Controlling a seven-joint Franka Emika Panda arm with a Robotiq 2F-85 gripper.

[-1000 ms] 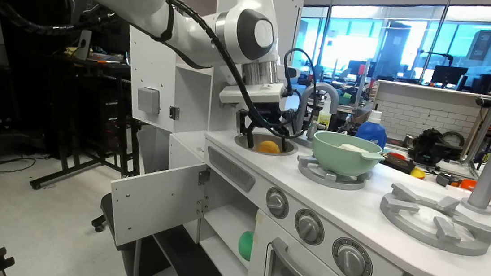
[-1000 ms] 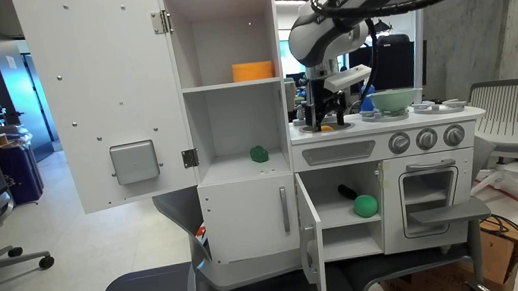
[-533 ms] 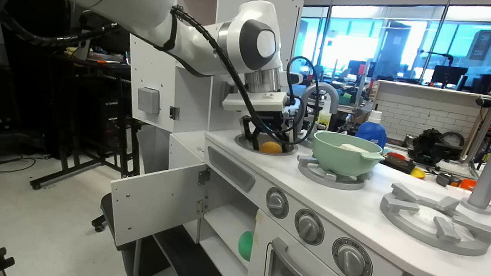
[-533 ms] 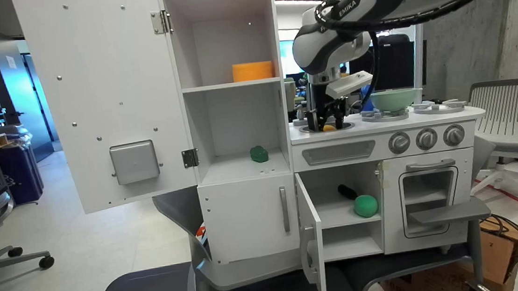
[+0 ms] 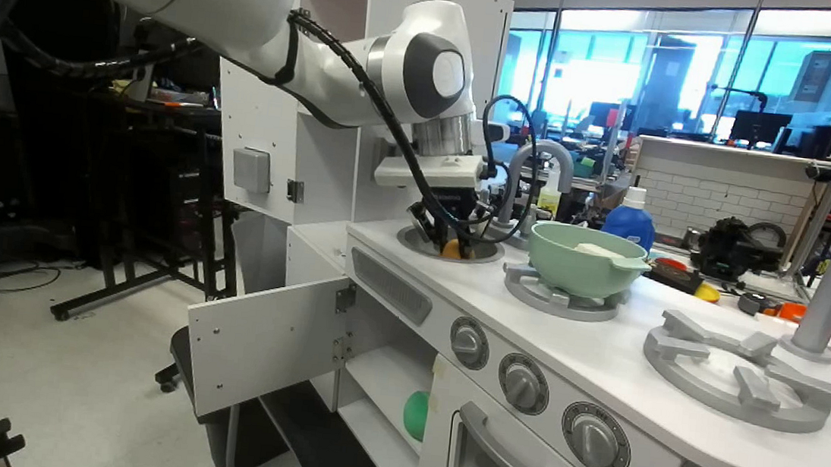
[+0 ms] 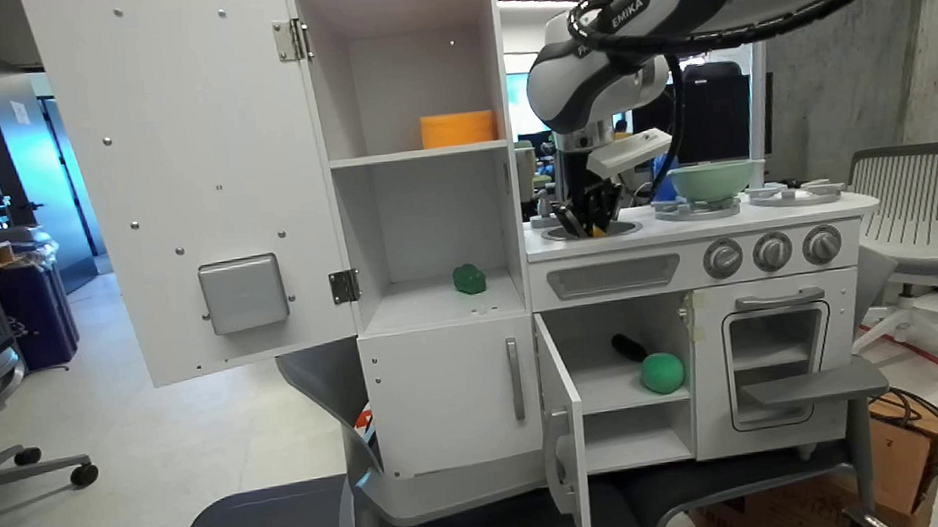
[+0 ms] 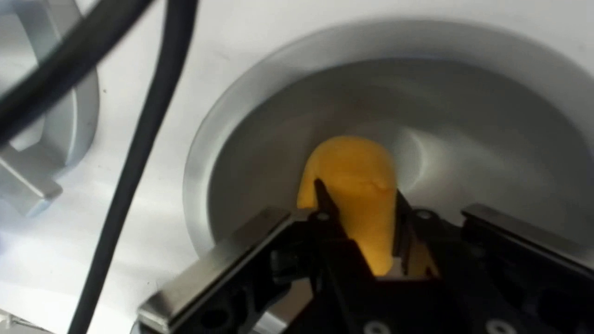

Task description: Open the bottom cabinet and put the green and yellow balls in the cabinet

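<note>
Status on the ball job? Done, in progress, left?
Done: the bottom cabinet has its door swung open, and the green ball sits inside, seen in both exterior views.
In hand: the yellow ball, pinched between the jaws but down in the sink.
Left: lift it out and set it in the cabinet.

A: Sink [image 7: 408, 41] looks metal, soft sheen. Yellow ball [image 7: 352, 160]?
B: Matt, faintly creased; possibly foam, wrist view blurred. Green ball [image 6: 663, 373] appears smooth.
A: Bowl [image 5: 580, 268]: satin plastic look. Bottom cabinet door [image 5: 267, 345] is smooth, matt.
</note>
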